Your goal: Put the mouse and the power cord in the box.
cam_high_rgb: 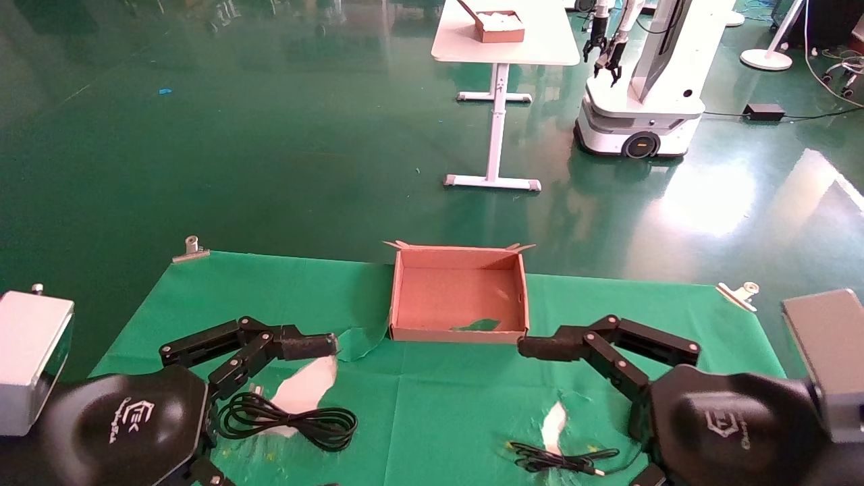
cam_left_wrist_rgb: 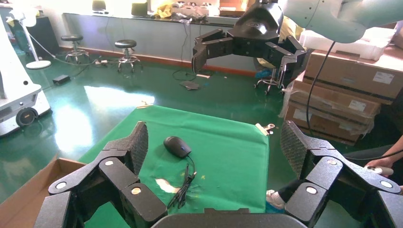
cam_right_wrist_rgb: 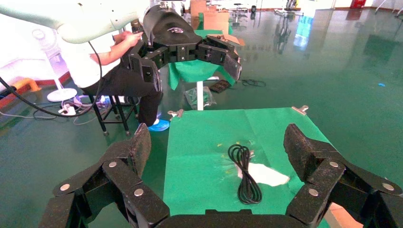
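Observation:
The brown cardboard box [cam_high_rgb: 459, 333] stands open at the far middle of the green cloth, a small green scrap on its floor. The power cord [cam_high_rgb: 290, 418] lies coiled at the near left, just below my left gripper [cam_high_rgb: 307, 345]; the right wrist view shows its loops [cam_right_wrist_rgb: 244, 173]. The black mouse [cam_left_wrist_rgb: 177, 146] sits on the cloth in the left wrist view with its thin wire [cam_left_wrist_rgb: 183, 187] bunched beside it. In the head view only the wire [cam_high_rgb: 560, 460] shows, and the mouse is hidden by my right arm. Both the right gripper [cam_high_rgb: 543, 347] and the left are open, hold nothing and hover above the cloth.
Metal clips [cam_high_rgb: 191, 248] [cam_high_rgb: 739, 293] pin the cloth's far corners. White tears [cam_high_rgb: 304, 388] [cam_high_rgb: 553, 425] show through the cloth. Beyond the table are a white table with a small brown box [cam_high_rgb: 499, 27] and another robot [cam_high_rgb: 641, 88]. A seated person [cam_right_wrist_rgb: 109, 66] is at one side.

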You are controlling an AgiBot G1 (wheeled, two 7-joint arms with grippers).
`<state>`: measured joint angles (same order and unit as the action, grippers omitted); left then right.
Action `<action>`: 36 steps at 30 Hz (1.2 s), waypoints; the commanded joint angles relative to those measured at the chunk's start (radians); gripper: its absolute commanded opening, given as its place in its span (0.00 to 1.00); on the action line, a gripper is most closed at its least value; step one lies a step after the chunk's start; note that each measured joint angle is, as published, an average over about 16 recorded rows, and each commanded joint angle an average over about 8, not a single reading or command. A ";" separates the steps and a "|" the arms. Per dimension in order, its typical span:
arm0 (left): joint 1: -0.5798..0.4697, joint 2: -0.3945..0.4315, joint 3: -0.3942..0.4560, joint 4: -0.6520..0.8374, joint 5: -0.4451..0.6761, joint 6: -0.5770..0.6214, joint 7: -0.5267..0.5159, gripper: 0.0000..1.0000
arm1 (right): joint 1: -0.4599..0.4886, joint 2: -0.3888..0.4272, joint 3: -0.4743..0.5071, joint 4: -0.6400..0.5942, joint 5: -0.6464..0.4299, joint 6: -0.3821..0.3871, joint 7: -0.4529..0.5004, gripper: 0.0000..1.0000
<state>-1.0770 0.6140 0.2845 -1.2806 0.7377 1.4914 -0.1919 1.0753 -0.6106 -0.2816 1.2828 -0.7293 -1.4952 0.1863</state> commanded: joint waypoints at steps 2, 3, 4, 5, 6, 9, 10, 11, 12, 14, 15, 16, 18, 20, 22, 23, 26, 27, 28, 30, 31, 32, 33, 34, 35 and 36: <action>0.000 0.000 0.000 0.000 0.000 0.000 0.000 1.00 | 0.000 0.000 0.000 0.000 0.000 0.000 0.000 1.00; 0.000 0.000 0.000 0.000 0.000 0.000 0.000 1.00 | 0.000 0.000 0.000 0.000 0.000 0.000 0.000 1.00; 0.000 0.000 0.000 0.000 0.000 0.000 0.000 1.00 | 0.000 0.000 0.000 0.000 0.000 0.000 0.000 1.00; 0.000 0.000 0.000 0.000 0.000 0.000 0.000 1.00 | 0.000 0.000 0.000 0.000 0.000 0.000 0.000 1.00; 0.000 0.000 0.000 0.000 0.000 0.000 0.000 1.00 | 0.000 0.000 0.000 0.000 0.000 0.000 0.000 1.00; 0.000 0.000 0.000 0.000 0.000 0.000 0.000 1.00 | 0.000 0.000 0.000 0.000 0.000 0.000 0.000 1.00; 0.000 0.000 0.000 0.000 0.000 0.000 0.000 1.00 | 0.000 0.000 0.000 0.000 0.000 0.000 0.000 1.00; 0.000 0.000 0.000 0.000 0.000 0.000 0.000 1.00 | 0.000 0.000 0.000 0.000 0.000 0.000 0.000 1.00; 0.000 0.000 0.000 0.000 0.000 0.000 0.000 1.00 | 0.000 0.000 0.000 0.000 0.000 0.000 0.000 1.00; 0.000 0.000 0.000 0.000 0.000 0.000 0.000 1.00 | 0.000 0.000 0.000 0.000 0.000 0.000 0.000 1.00; 0.000 0.000 0.000 0.000 0.000 0.000 0.000 1.00 | 0.000 0.000 0.000 0.000 0.000 0.000 0.000 1.00; 0.000 0.000 0.000 0.000 0.000 0.000 0.000 1.00 | 0.000 0.000 0.000 0.000 0.000 0.000 0.000 1.00; 0.000 0.000 0.000 0.000 0.000 0.000 0.000 1.00 | 0.000 0.000 0.000 0.000 0.000 0.000 0.000 1.00; 0.000 0.000 0.000 0.000 0.000 0.000 0.000 1.00 | 0.000 0.000 0.000 0.000 0.000 0.000 0.000 1.00; 0.000 0.000 0.000 0.000 0.000 0.000 0.000 1.00 | 0.000 0.000 0.000 0.000 0.000 0.000 0.000 1.00; 0.000 0.000 0.000 0.000 0.000 0.000 0.000 1.00 | 0.000 0.000 0.000 0.000 0.000 0.000 0.000 1.00; 0.000 0.000 0.000 0.000 0.000 0.000 0.000 1.00 | 0.000 0.000 0.000 0.000 0.000 0.000 0.000 1.00; 0.000 0.000 0.000 0.000 0.000 0.000 0.000 1.00 | 0.000 0.000 0.000 0.000 0.000 0.000 0.000 1.00; 0.000 0.000 0.000 0.000 0.000 0.000 0.000 1.00 | 0.000 0.000 0.000 0.000 0.000 0.000 0.000 1.00; 0.000 0.000 0.000 0.000 0.000 0.000 0.000 1.00 | 0.000 0.000 0.000 0.000 0.000 0.000 0.000 1.00; 0.000 0.000 0.000 0.000 0.000 0.000 0.000 1.00 | 0.000 0.000 0.000 0.000 0.000 0.000 0.000 1.00; 0.000 0.000 0.000 0.000 0.000 0.000 0.000 1.00 | 0.000 0.000 0.000 0.000 0.000 0.000 0.000 1.00; 0.000 0.000 0.000 0.000 0.000 0.000 0.000 1.00 | 0.000 0.000 0.000 0.000 0.000 0.000 0.000 1.00; 0.000 0.000 0.000 0.000 0.000 0.000 0.000 1.00 | 0.000 0.000 0.000 0.000 0.000 0.000 0.000 1.00; 0.000 0.000 0.000 0.000 0.000 0.000 0.000 1.00 | 0.000 0.000 0.000 0.000 0.000 0.000 0.000 1.00; 0.000 0.000 0.000 0.000 0.000 0.000 0.000 1.00 | 0.000 0.000 0.000 0.000 0.000 0.000 0.000 1.00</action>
<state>-1.0768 0.6137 0.2843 -1.2808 0.7376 1.4917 -0.1916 1.0750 -0.6104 -0.2813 1.2830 -0.7289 -1.4955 0.1864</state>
